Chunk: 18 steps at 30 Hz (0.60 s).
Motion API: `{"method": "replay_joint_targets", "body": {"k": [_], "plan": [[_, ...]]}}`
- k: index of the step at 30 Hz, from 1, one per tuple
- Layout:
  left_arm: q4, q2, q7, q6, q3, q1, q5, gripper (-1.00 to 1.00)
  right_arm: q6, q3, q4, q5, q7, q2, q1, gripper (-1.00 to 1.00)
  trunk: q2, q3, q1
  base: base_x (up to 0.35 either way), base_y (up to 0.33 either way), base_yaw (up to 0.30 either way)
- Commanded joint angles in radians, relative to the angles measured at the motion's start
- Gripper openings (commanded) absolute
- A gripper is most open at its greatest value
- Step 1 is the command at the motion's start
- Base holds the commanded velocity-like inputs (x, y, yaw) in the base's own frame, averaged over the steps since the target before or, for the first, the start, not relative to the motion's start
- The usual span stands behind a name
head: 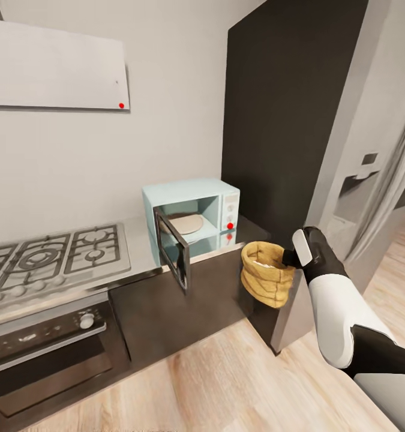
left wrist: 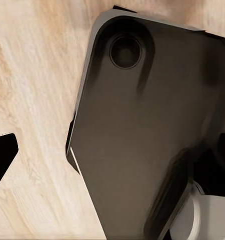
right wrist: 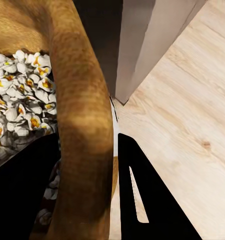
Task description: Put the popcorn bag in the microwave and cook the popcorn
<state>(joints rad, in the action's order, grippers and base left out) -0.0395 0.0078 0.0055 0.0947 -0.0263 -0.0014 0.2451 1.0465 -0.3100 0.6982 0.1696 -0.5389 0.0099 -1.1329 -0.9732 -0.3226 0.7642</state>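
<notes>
right arm nearest the head camera, white forearm and black wrist, right gripper (head: 293, 259) clamped on the rim of the bag (head: 267, 274). bag hangs in the air off the end of the counter (head: 143, 246), over the wood floor (head: 226, 378), below and to the right of the microwave (head: 193, 215). microwave door (head: 173, 247) stands swung open toward the robot; pale round plate visible inside, cavity otherwise bare.

step in hand, as i judge it: carry the bag up and across into the open cavity. bag sits lower than the cavity floor, so lift first, then travel in. the open door juts out on the left of the opening, so approach from the right front and keep the bag's belly off the door edge and off the counter's corner. hold it upright; it is open-topped and would spill if tipped. grip is on one wall of the rim only, so slow moves, no swing.

right wrist view adds what the head view lacks: one finger (right wrist: 152, 200) outside the tan wall, the other inside, pinching it; white and yellow popped kernels already fill the bag (right wrist: 82, 115).

left wrist view: dark robot panel over floor; left pincer's state cannot be told.
</notes>
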Motion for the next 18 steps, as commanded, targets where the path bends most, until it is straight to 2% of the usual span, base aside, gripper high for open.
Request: {"method": "replay_joint_targets", "body": {"k": [1,6,18], "plan": [[0.000,0.000,0.001,0.002,-0.003,0.000,0.002,1.00,0.001,-0.003,0.001,0.012,-0.010,0.001,-0.001,-1.00,-0.001,-0.001,0.000,0.000,-0.001,0.268],[0.000,0.000,0.001,0.002,-0.003,0.000,0.002,1.00,0.001,-0.004,0.001,0.011,-0.010,0.001,-0.001,-1.00,-0.001,-0.001,0.000,0.000,0.000,0.227],[0.000,0.000,0.001,0.002,-0.003,0.000,0.002,1.00,0.001,-0.005,0.001,0.010,-0.010,0.000,-0.001,-1.00,-0.001,-0.001,0.000,0.000,0.000,0.013]]}}
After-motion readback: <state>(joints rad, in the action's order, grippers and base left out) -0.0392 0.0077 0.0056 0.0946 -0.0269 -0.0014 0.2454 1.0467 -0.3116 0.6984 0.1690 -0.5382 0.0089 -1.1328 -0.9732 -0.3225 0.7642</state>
